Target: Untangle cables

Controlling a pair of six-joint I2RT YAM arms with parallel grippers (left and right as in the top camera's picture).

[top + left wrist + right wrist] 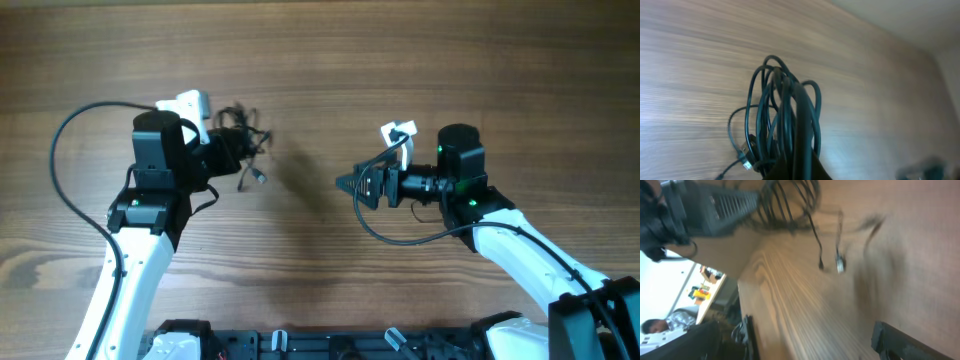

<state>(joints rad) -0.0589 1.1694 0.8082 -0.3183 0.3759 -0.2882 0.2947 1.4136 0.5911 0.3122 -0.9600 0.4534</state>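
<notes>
Left arm: left fingers (228,150) are closed on the cables (243,132) and hold the bundle off the worktop (320,60), left of centre. The left wrist view shows the loops (785,110) hanging in a tangle over one dark finger (802,150). Two plug ends (840,264) dangle free below the bundle, off the wood. The bundle's shadow (300,180) falls on the worktop between the two arms.

Right arm: right fingers (345,183) point left toward the bundle, well apart from it. They are wide open. They taper to a point from above, and the right wrist view shows two fingers, one in each lower corner.

Around: a thick black lead (65,170) loops wide off the left arm, and another lead (390,235) curls under the right wrist. A white block (190,103) sits by the left wrist. A blurred seated person (655,325) shows beyond the worktop's edge.
</notes>
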